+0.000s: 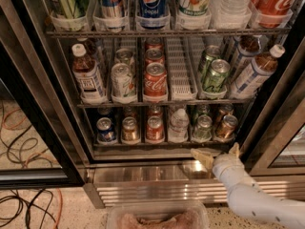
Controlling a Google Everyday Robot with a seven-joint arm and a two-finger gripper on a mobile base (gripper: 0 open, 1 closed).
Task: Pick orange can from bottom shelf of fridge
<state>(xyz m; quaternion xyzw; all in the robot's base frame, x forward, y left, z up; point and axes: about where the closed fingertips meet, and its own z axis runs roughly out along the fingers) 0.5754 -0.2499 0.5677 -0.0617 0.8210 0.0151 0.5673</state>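
Observation:
The fridge (62, 128) stands open in front of me. On its bottom shelf (157, 142) a row stands behind white lane dividers: a blue can (106, 130), the orange can (129, 129), a red can (155, 128), a clear bottle (179, 123) and a green can (203, 128). A tilted amber-brown can (226, 126) sits at the far right. My gripper (218, 154) is open just below the shelf's front edge, under the green and amber-brown cans and well right of the orange can. It holds nothing.
The middle rack carries tea bottles (88, 78), a Coca-Cola can (155, 80) and green cans (214, 75). A steel grille (152, 190) runs under the shelf. The door frame (271, 128) stands close on the gripper's right. Cables (24, 204) lie on the floor at left.

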